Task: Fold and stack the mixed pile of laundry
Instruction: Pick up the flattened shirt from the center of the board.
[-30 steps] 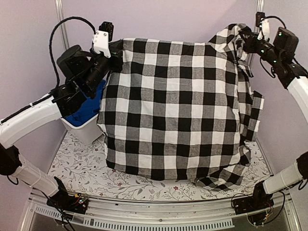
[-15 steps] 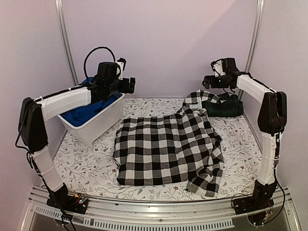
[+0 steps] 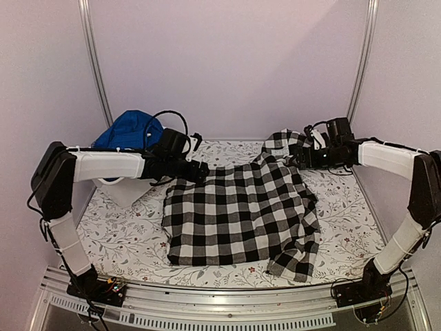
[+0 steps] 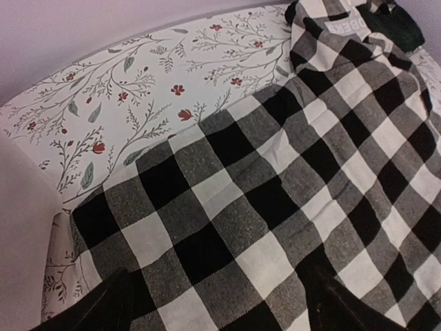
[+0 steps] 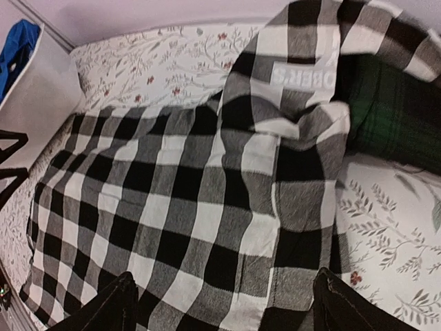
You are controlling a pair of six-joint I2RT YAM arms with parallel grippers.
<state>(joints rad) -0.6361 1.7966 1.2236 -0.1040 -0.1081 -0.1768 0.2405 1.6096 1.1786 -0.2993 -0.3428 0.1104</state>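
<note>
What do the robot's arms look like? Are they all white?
Not all white. The left arm and right arm have smooth white tube-shaped shells joined by chunky black joints. Thin black cables loop beside the wrists. The left pincer and right pincer each end in two dark fingers.

Top camera looks down over the whole table (image 3: 117, 227) from the near edge — both wrist cameras sit close, sharing the shirt (image 3: 234, 214).

The left arm (image 3: 107, 165) and right arm (image 3: 386, 155) have white shells with black joints and wrists.
</note>
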